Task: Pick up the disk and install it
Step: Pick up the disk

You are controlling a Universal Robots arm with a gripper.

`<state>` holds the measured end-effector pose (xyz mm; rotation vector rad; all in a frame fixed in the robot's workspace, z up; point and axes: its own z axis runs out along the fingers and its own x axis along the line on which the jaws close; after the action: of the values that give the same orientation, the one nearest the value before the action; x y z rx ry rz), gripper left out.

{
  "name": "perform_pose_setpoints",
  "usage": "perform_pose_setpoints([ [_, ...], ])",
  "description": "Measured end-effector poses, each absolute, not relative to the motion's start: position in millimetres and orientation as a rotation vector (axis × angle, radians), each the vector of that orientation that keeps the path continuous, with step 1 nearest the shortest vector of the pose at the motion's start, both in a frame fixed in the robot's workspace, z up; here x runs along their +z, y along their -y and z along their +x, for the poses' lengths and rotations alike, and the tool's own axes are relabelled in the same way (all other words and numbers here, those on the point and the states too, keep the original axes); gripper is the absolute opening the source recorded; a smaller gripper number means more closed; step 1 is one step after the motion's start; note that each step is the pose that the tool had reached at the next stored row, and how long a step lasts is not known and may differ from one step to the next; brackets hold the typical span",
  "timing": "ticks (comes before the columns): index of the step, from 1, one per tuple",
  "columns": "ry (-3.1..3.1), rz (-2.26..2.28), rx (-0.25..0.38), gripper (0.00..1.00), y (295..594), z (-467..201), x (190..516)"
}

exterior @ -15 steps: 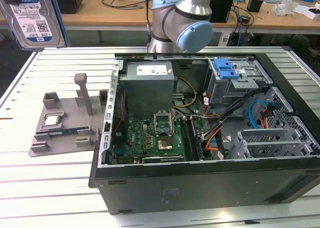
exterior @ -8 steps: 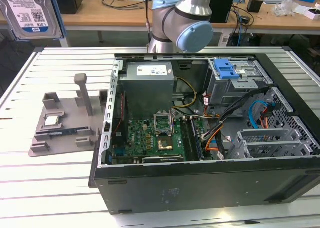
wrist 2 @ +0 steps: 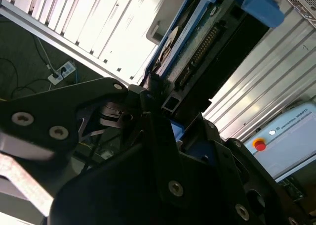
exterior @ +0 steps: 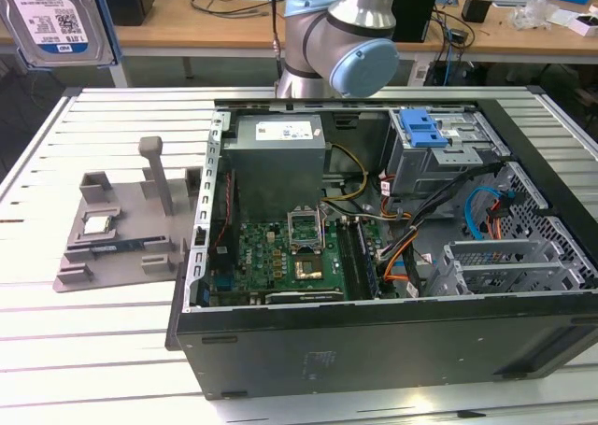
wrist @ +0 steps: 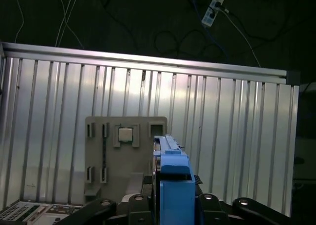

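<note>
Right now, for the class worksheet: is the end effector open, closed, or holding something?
The end effector is closed, holding the disk by its edges.

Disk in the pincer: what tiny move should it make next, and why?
Probably a short swing toward the exterior view's right, to bring it over the open computer case. The pincer grips the disk by its blue frame, high above the table near the grey tray. The metal drive cage, the likely place for it, sits inside the case.
</note>
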<state>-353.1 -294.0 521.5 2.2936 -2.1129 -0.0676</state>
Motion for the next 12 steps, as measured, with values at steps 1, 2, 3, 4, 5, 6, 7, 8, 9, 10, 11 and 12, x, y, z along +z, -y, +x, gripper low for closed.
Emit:
perform_pose_setpoints([
  [1,2.125,2.280,-0.065,0.37,294,-353,522],
  [2,2.135,2.269,-0.063,0.37,294,-353,521],
  [3,2.145,2.258,-0.060,0.37,294,-353,521],
  [4,2.153,2.248,-0.059,0.37,294,-352,521],
  [5,2.157,2.245,-0.059,0.37,294,-351,522],
  [6,2.158,2.244,-0.059,0.37,294,-348,521],
  [7,2.159,2.243,-0.059,0.37,294,-345,521],
  [8,2.158,2.243,-0.059,0.37,294,-341,521],
  [9,2.158,2.243,-0.059,0.37,294,-334,521],
  [10,2.159,2.243,-0.059,0.37,294,-323,521],
  [11,2.159,2.243,-0.059,0.37,294,-318,521],
  [12,2.158,2.243,-0.059,0.37,294,-313,521],
])
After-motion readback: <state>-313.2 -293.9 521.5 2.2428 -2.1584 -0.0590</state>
